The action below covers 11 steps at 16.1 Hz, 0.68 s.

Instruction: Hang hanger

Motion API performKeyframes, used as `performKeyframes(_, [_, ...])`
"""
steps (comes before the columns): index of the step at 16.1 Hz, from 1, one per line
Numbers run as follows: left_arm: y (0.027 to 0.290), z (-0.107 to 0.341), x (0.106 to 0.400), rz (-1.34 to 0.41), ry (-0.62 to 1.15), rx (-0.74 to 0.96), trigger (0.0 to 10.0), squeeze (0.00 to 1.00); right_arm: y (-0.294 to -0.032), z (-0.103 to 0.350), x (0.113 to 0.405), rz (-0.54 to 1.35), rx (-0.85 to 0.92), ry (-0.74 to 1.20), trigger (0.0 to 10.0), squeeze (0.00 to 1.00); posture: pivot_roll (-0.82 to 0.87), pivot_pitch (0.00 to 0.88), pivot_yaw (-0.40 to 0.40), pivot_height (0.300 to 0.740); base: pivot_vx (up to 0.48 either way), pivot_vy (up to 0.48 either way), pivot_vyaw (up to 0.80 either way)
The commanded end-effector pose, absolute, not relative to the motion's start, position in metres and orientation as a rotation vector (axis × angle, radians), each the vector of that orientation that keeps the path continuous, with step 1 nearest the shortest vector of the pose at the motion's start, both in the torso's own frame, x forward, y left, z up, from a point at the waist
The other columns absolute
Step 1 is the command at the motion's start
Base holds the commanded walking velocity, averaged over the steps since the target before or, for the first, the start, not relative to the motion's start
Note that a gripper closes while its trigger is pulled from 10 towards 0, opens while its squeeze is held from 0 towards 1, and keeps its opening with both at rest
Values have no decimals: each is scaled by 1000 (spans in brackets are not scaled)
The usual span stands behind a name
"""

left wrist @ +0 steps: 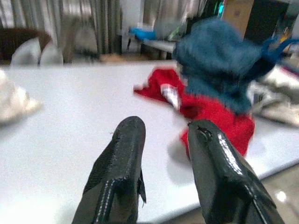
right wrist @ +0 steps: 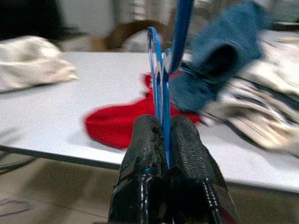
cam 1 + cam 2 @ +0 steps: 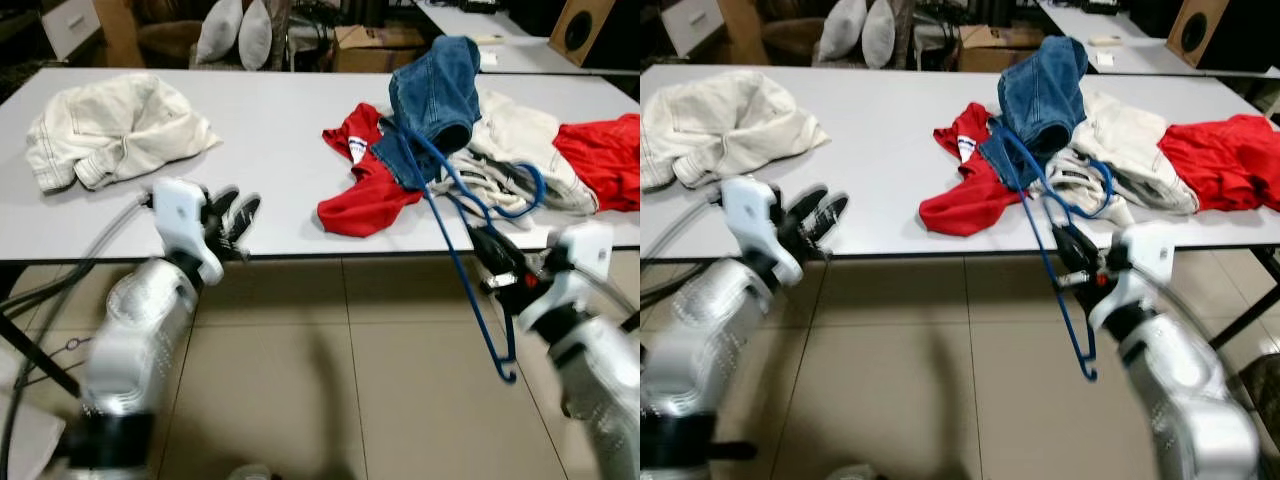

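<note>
Right tool (image 3: 487, 247) is clamped tight on the blue hanger (image 3: 470, 285), which runs from its fingers up in front of the denim piece (image 3: 432, 105) on the tabletop (image 3: 270, 160) and hangs down past the edge below it. Left tool (image 3: 232, 217) sits off to the side at the tabletop's near edge, fingers apart, holding nothing.

Even indoor light, soft shadows under the table (image 3: 300, 150), arms and wrist backgrounds motion-blurred.

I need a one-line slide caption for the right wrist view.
Right gripper shut on the blue hanger, with denim garment and red garment on the white table.
</note>
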<state>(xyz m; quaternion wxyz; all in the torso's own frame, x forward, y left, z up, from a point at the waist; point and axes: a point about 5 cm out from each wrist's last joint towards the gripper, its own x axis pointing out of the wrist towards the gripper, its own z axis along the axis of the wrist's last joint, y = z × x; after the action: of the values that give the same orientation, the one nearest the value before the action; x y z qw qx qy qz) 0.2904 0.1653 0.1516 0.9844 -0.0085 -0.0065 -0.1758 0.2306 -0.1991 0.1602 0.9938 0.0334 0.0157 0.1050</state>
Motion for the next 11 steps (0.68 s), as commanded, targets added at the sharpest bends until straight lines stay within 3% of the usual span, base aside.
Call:
performKeyframes(1, [161,149,291,-345,-7,8,10000,0,-202,167,228,140,30,-5,10000,0,-57,0,-23,740,0,-435,0])
performKeyframes(5, [154,137,289,-330,5,36,10000,0,-197,152,226,-9,-37,40,10000,0,-68,0,-23,740,0,-401,0])
performKeyframes(7, [150,143,289,-331,-29,13,10000,0,-202,154,227,-72,-47,23,10000,0,-69,0,-17,740,0,0,0])
performKeyframes(11, [144,140,295,-312,-24,-14,10000,0,-199,151,236,-54,-148,28,10000,0,-67,0,-21,740,60,0,-698])
